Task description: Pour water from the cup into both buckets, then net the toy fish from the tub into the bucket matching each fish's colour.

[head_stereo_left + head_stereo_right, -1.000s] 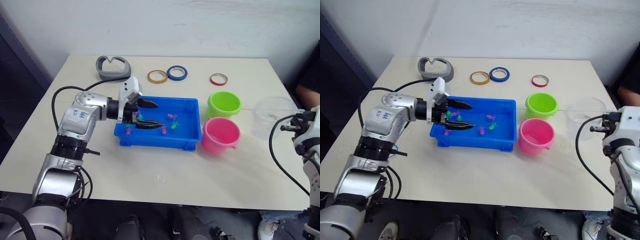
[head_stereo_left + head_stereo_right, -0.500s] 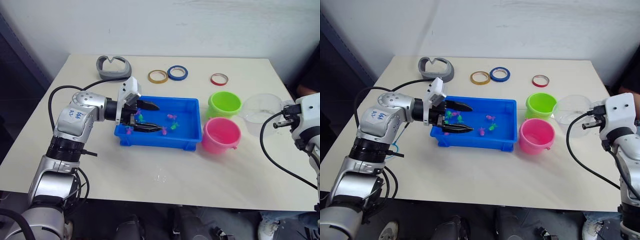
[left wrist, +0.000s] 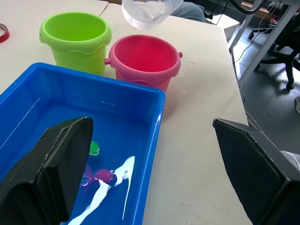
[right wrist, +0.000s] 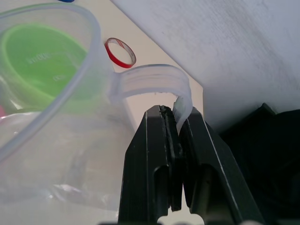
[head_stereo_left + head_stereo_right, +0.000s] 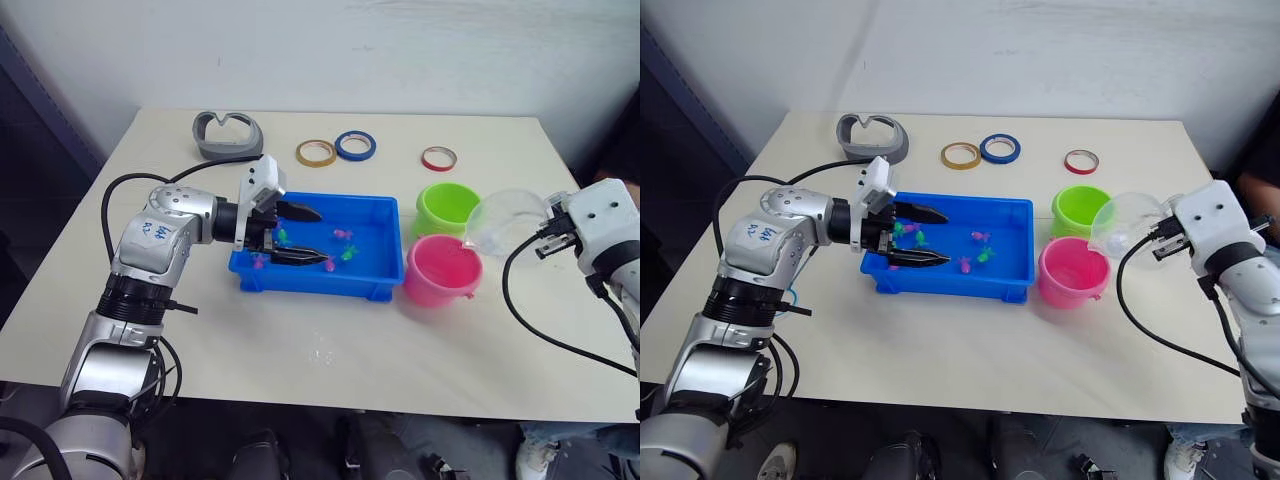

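My right gripper is shut on the handle of the clear cup. The cup is tilted with its spout just above the pink bucket. The lime green bucket stands right behind the pink one. Left of both lies the blue tub, holding several tiny fish, among them a pink one and a green one. My left gripper hangs open over the tub's left half, with nothing between its fingers.
At the back of the table lie a grey curved object and three tape rings: yellow, blue and red. The table's right edge runs close behind my right arm.
My right arm has carried the cup leftward from the table's right edge to the buckets and tipped it over the pink one. The left gripper has barely moved.
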`<state>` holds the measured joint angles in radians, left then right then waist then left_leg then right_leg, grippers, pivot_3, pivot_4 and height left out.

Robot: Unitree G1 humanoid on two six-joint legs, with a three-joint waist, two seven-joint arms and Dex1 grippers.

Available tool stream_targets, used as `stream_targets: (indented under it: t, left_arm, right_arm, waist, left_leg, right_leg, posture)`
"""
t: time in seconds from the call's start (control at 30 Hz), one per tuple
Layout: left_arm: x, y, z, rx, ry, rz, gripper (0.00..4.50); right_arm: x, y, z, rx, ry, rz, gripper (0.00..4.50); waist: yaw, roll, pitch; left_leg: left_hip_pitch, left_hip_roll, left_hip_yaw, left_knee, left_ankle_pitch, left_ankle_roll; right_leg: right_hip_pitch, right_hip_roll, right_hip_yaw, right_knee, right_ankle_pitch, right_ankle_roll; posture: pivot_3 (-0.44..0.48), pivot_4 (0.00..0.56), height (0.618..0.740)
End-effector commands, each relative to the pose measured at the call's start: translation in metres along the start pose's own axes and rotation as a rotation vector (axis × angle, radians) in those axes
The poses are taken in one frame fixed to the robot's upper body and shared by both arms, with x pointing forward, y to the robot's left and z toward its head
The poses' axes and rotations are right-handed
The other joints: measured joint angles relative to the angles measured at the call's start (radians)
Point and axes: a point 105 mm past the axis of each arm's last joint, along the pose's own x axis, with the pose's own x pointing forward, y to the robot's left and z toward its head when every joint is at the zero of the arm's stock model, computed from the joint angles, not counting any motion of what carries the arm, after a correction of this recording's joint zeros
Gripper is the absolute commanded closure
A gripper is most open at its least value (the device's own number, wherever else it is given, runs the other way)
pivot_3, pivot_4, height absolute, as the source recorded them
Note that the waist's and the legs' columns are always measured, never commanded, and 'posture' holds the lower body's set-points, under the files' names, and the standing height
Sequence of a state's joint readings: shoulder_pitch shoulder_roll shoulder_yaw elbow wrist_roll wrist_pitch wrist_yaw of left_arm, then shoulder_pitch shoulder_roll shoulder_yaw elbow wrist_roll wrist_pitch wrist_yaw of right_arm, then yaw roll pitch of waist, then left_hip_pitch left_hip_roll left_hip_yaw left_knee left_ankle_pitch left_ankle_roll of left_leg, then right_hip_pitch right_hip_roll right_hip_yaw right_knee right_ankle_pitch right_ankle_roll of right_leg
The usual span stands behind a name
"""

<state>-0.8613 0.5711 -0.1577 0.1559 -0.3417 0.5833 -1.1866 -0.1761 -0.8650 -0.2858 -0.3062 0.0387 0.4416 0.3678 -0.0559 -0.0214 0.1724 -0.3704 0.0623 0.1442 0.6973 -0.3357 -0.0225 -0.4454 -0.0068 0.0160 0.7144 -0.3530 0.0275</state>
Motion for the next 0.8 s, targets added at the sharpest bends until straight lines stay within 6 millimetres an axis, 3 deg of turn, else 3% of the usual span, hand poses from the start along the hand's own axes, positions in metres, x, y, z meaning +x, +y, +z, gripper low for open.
stream_targets:
  t: [0.03,0.8]
  left_arm:
    - [-0.0025,-0.0013,0.0056,0.046,-0.003,0.007,0.00]
    - [-0.0008,0.0009,0.0004,0.065,0.019,0.018,0.00]
  right_arm:
    - [-0.0042,-0.0079,0.0194,-0.102,-0.066,-0.024,4.45]
    - [0.0037,-0.0076,0.0214,-0.325,-0.086,-0.018,4.45]
  waist:
    - [0.000,0.000,0.000]
    - [0.001,0.000,0.000]
  left_leg:
    - [0.000,0.000,0.000,0.000,0.000,0.000]
    - [0.000,0.000,0.000,0.001,0.000,0.000]
  right_leg:
    - [0.000,0.000,0.000,0.000,0.000,0.000]
    - [0.000,0.000,0.000,0.000,0.000,0.000]
  posture:
    - [0.000,0.150,0.693]
    - [0.000,0.150,0.693]
